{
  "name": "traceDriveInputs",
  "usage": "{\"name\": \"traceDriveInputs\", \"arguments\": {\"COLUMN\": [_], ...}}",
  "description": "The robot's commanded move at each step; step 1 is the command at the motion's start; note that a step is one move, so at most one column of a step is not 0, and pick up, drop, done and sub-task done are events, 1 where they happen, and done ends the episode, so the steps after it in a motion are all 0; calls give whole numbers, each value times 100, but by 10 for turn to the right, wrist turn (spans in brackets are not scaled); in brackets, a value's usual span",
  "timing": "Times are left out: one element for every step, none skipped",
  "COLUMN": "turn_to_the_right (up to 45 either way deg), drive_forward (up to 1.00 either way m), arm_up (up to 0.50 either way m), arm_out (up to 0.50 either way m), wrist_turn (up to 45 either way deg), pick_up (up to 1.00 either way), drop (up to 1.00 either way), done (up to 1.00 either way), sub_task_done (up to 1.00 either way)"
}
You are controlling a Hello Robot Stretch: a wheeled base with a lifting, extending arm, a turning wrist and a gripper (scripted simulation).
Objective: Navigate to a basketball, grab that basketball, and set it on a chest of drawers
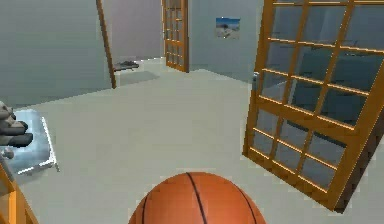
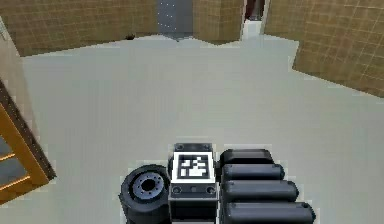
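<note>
Basketball [image 1: 196,200] nearest in forward view, arm side view adds perhaps the pincer [image 2: 147,193], its grip cannot be told

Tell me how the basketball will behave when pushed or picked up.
The basketball is round, so once pushed or set down it would likely roll across the flat floor. Its wide, smooth curve offers no edge, so it may slip from a narrow grip. It looks like an inflated ball: probably light for its size, not fragile.
</note>
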Motion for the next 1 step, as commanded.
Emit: {"name": "traceDriveInputs", "arguments": {"turn_to_the_right": [0], "drive_forward": [100], "arm_up": [0], "arm_out": [0], "wrist_turn": [0], "pick_up": [0], "drop": [0], "done": [0], "sub_task_done": [0]}}
